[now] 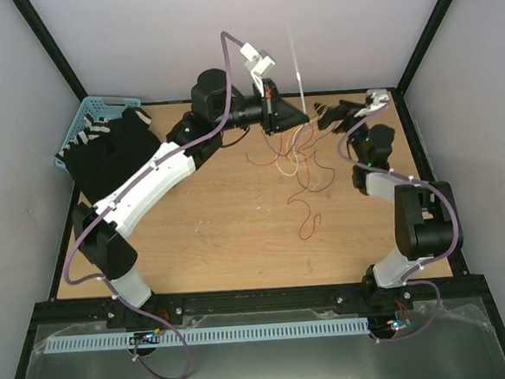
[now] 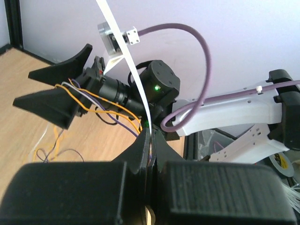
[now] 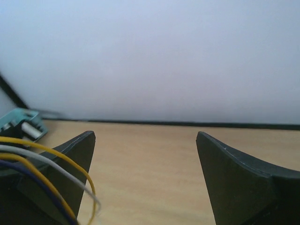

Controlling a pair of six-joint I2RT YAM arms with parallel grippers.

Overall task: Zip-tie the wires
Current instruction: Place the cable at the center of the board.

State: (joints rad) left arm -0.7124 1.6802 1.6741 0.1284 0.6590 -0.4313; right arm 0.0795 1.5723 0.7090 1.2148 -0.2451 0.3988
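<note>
My left gripper (image 1: pixel 272 110) is at the back middle of the table, raised above it. It is shut on the zip tie (image 1: pixel 294 58), a white strip that stands upright above the jaws; the left wrist view shows the strip (image 2: pixel 125 61) rising from between the closed jaws (image 2: pixel 151 133). The wires (image 1: pixel 300 164) hang between the two grippers and trail onto the wood. My right gripper (image 1: pixel 324 115) is open and faces the left one. Orange, white and purple strands (image 2: pixel 105 108) lie over its left finger (image 3: pixel 70 159) and run up to the left jaws.
A blue basket (image 1: pixel 91 114) stands at the back left, with a black mass (image 1: pixel 116 156) beside it. Black frame posts and white walls close in the back and sides. A white slotted strip (image 1: pixel 245 333) lies along the front rail.
</note>
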